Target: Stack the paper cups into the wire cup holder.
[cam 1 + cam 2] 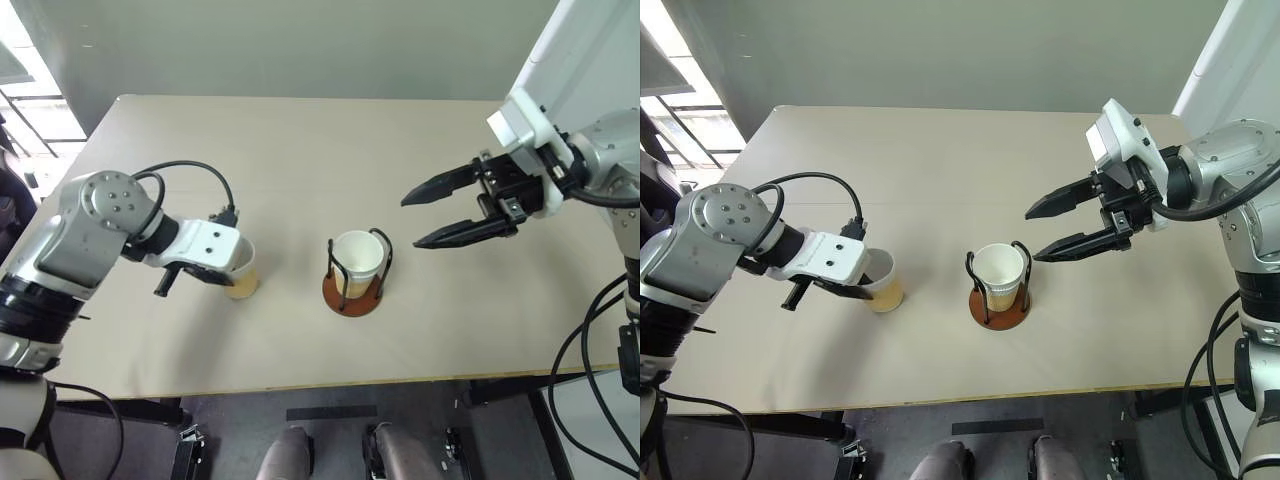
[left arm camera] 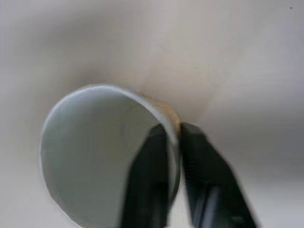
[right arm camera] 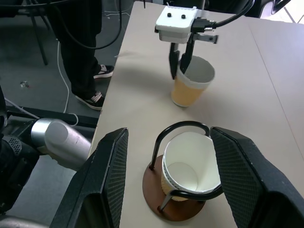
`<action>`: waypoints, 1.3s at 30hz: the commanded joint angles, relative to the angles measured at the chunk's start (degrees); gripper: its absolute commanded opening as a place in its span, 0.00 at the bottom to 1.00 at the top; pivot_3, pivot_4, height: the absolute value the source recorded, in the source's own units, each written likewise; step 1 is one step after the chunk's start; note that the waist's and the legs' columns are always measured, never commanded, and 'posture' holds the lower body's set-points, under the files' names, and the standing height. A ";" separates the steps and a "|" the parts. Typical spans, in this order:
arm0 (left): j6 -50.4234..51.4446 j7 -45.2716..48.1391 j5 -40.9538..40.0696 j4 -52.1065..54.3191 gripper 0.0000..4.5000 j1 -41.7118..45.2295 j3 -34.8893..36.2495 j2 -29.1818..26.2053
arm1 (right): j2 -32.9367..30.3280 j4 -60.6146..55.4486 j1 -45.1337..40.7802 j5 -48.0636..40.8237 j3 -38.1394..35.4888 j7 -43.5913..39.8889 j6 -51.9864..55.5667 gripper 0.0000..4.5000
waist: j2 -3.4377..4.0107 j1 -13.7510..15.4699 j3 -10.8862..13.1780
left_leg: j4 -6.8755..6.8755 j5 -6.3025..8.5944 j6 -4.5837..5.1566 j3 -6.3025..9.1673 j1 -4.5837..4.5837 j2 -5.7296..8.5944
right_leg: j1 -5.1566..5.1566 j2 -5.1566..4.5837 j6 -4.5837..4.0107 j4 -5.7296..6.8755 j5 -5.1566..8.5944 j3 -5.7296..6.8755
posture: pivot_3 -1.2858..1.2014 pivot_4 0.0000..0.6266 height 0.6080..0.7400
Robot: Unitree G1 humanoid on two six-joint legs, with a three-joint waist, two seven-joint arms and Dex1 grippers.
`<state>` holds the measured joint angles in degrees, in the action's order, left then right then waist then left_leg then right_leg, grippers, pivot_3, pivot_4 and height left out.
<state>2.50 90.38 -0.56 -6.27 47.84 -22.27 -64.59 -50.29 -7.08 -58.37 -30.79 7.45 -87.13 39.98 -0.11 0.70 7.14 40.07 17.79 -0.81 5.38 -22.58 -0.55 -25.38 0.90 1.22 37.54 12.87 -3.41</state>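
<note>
A tan paper cup (image 1: 243,284) stands on the table left of the middle. My left gripper (image 1: 224,272) is shut on its rim, one finger (image 2: 149,175) inside the white wall and the other outside; the right wrist view shows this pinch on the cup (image 3: 191,89) too. The wire cup holder (image 1: 352,298), a reddish-brown disc with black wire loops, stands at the table's middle with another paper cup (image 1: 357,257) upright in it. My right gripper (image 1: 410,222) hangs open above the table, just right of the holder, pointing at it with nothing between its fingers.
The beige table (image 1: 300,150) has bare room behind and to the right of the holder. Its front edge (image 1: 330,380) runs close below the cups. A person's legs and shoes (image 3: 90,71) stand on the floor beyond the table's left side.
</note>
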 commanded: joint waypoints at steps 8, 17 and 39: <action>0.41 2.12 -6.34 -7.69 0.00 16.50 -8.06 3.65 | -1.35 0.99 1.59 0.09 -2.06 -0.89 -3.94 0.61 | 0.00 0.48 0.00 | 0.03 0.00 0.00 0.00 -0.02 0.01 | 0.02 -0.02 0.00 -0.02 -0.01 0.00 | 0.52 0.24 1.00; -1.32 2.12 -11.48 -17.95 0.00 31.68 -13.48 11.21 | -3.03 7.92 1.67 2.42 -3.06 -4.12 -13.00 0.61 | 0.01 0.43 0.00 | -0.07 0.01 0.02 0.00 -0.07 0.01 | 0.01 -0.03 0.04 -0.18 -0.02 0.00 | 0.52 0.24 1.00; -1.39 2.12 -26.82 -20.70 0.00 43.27 -22.01 18.58 | -9.35 3.59 -4.85 -1.27 -3.72 -4.22 -4.16 0.61 | 0.10 0.78 0.06 | 0.03 0.10 0.18 -0.02 -0.42 0.02 | -0.07 -0.03 0.31 -0.59 -0.18 -0.01 | 0.52 0.24 1.00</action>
<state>2.06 90.51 -25.51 -27.44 88.87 -44.16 -45.57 -58.65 -1.35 -61.51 -30.47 7.02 -91.66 34.99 -0.01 1.49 7.20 40.12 17.89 -0.63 5.35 -23.00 -0.54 -25.45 0.88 1.54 36.96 12.69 -3.42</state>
